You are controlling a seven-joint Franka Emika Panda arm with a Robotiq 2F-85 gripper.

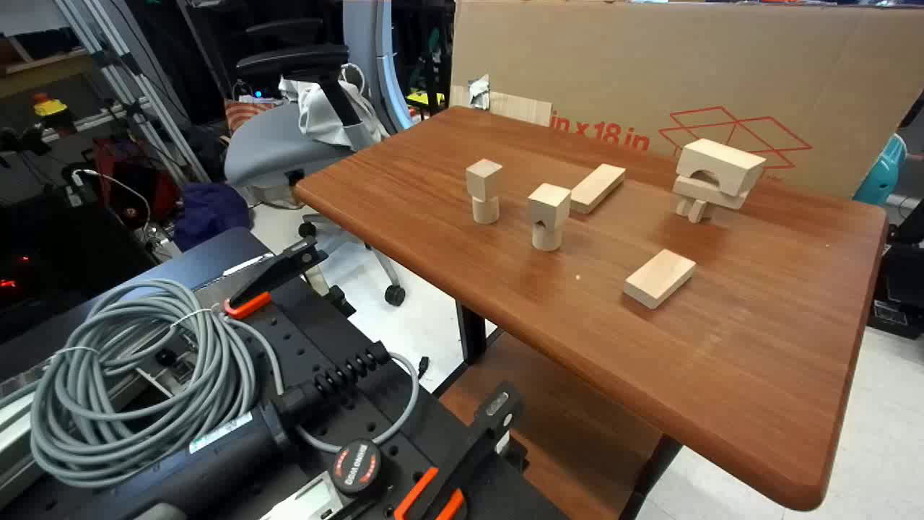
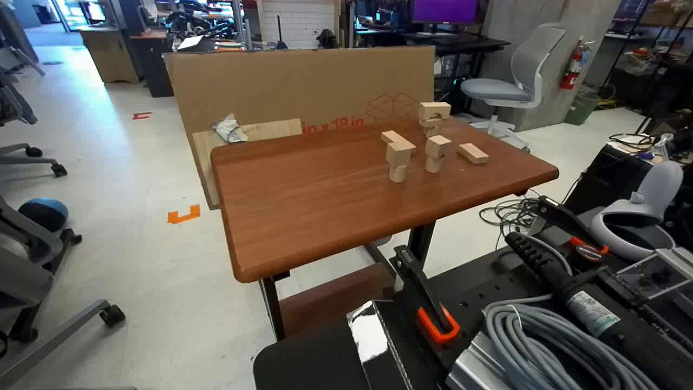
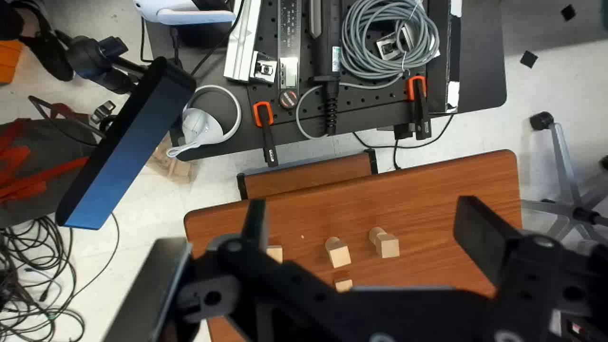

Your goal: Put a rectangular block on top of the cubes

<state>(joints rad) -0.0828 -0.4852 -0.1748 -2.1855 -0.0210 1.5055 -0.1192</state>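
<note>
Two pale wooden cubes stand on short cylinders, one cube (image 1: pixel 484 179) and another cube (image 1: pixel 549 204) apart from it. The cubes also show in an exterior view, the cube (image 2: pixel 399 154) and the cube (image 2: pixel 438 146), and in the wrist view, the cube (image 3: pixel 339 256) and the cube (image 3: pixel 389 247). The long slim rectangular block (image 1: pixel 598 188) lies flat on the table behind them; it shows partly hidden in an exterior view (image 2: pixel 391 136) and mostly hidden by the gripper in the wrist view (image 3: pixel 343 285). My gripper (image 3: pixel 363 211) is open and empty, high above the table.
A shorter, wider flat block (image 1: pixel 660 279) lies on the table (image 1: pixel 722 390). A built arch of wooden blocks (image 1: pixel 722 165) stands near the back edge. A cardboard sheet (image 1: pixel 613 65) stands behind the table. A black bench (image 2: pixel 487 303) with clamps and coiled cable is at the front.
</note>
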